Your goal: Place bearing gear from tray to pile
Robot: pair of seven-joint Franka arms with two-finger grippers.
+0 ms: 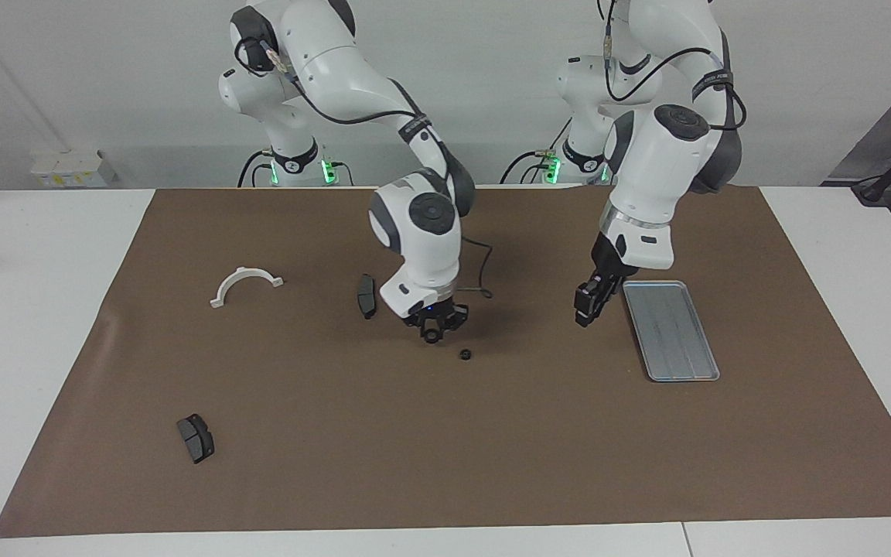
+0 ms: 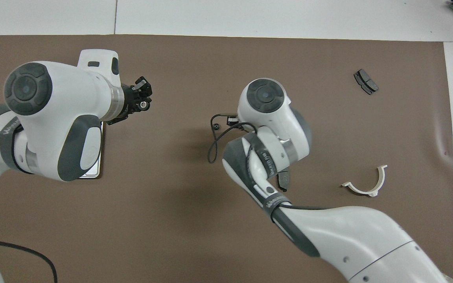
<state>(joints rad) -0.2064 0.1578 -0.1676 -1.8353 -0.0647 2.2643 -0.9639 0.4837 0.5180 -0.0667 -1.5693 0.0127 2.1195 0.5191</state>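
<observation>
The silver-grey ridged tray [image 1: 670, 331] lies on the brown mat toward the left arm's end, with nothing in it; in the overhead view only its corner [image 2: 92, 173] shows under the left arm. A small black bearing gear [image 1: 463, 355] [image 2: 216, 126] lies on the mat near the middle. My right gripper [image 1: 436, 329] hangs low over the mat beside that gear. A second small black ring [image 1: 431, 336] shows right at the gripper's tip; I cannot tell whether it is held. My left gripper [image 1: 585, 313] [image 2: 142, 96] hangs beside the tray's edge.
A dark brake pad [image 1: 366, 295] [image 2: 283, 181] lies by the right gripper. Another pad [image 1: 196, 438] [image 2: 366, 81] lies farther from the robots. A white half-ring bracket [image 1: 247, 281] [image 2: 368, 185] sits toward the right arm's end. A thin black cable [image 1: 480, 271] loops by the right hand.
</observation>
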